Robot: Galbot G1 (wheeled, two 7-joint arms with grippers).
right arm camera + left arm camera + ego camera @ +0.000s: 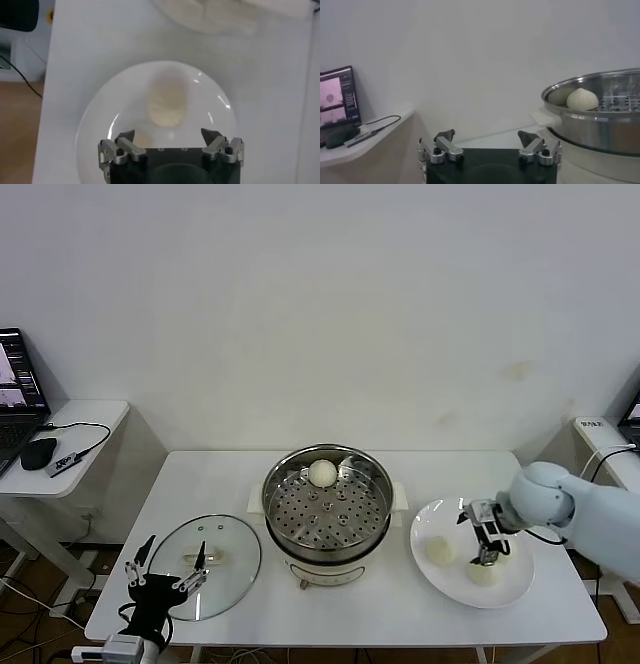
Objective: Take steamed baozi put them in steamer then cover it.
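stainless steel catches the light at the middle of the white counter (400,609): the steamer (326,514) sits there uncovered on its white base, with one baozi (322,473) on the perforated tray at the far side. to its right a white plate (505,589) carries two more buns, one (439,550) on the side nearer the steamer and one (484,573) directly under the right gripper (487,545), which hangs over the plate with its jaws spread wide and nothing between them. the glass cover (203,565) lies flat on the counter left of the steamer. the left gripper (168,570) is held up at the counter's near left edge, beside the cover, jaws spread and empty.
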